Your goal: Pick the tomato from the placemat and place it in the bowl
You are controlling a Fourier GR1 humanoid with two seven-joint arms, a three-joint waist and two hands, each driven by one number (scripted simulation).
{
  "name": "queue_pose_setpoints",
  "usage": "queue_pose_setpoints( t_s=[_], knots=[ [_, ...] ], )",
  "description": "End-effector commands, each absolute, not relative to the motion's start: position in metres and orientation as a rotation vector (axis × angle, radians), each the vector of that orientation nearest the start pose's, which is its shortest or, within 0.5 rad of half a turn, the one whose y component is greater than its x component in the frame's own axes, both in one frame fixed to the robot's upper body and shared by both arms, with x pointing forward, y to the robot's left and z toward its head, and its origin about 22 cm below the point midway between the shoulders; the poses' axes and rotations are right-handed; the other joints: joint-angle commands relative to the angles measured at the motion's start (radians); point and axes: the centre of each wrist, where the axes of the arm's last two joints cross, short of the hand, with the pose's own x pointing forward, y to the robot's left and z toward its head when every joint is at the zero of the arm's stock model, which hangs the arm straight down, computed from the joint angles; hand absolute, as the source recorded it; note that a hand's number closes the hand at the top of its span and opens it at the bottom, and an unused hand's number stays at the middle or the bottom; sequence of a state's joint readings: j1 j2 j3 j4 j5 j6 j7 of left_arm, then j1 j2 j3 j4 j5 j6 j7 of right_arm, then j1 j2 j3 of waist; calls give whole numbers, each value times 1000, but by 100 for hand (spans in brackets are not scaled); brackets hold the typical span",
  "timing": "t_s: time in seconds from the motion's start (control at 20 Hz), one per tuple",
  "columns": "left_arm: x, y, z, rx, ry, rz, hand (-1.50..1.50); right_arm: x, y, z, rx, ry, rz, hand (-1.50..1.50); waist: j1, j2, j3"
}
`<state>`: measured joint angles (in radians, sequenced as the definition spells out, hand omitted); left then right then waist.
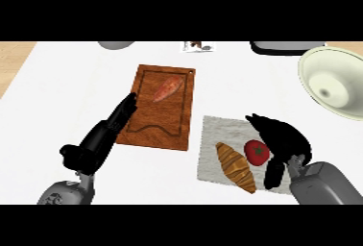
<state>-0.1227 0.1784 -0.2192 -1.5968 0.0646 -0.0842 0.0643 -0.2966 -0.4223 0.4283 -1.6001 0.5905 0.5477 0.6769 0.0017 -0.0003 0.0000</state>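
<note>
A red tomato with a green stem lies on the grey-white placemat, beside a croissant. My right hand hovers just right of the tomato, fingers curved over its far side and thumb pointing down near it, not closed on it. The cream bowl stands at the right edge, just beyond the mat. My left hand rests at the left, fingers straight, tips touching the wooden board's left edge.
A brown cutting board with a reddish piece of food lies left of the placemat. At the counter's far edge are a grey object, a small packet and a dark-rimmed dish.
</note>
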Motion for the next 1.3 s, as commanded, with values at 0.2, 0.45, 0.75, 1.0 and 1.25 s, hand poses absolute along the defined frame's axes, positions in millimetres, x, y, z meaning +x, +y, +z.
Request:
queue_pose_setpoints(
  t_s=[0.2, 0.45, 0.75, 1.0, 1.25],
  knots=[
    [257, 213, 22, -170, -1592, -375, 0, 294, -189, 51, -652, -762, 1357, -150, 1, 0, 0],
    [276, 203, 43, -171, -1585, -371, 0, 313, -213, 32, -613, -796, 1342, -150, 2, 1, 0],
    [272, 204, 33, -159, -1592, -384, 0, 301, -207, 26, -596, -896, 1376, 150, 0, 1, 0],
    [278, 203, 43, -163, -1594, -375, 0, 307, -226, 13, -654, -957, 1360, 150, -1, 0, 0],
    [265, 213, 20, -152, -1594, -380, 0, 319, -224, 23, -637, -1041, 1373, 150, -1, 0, 0]
  ],
)
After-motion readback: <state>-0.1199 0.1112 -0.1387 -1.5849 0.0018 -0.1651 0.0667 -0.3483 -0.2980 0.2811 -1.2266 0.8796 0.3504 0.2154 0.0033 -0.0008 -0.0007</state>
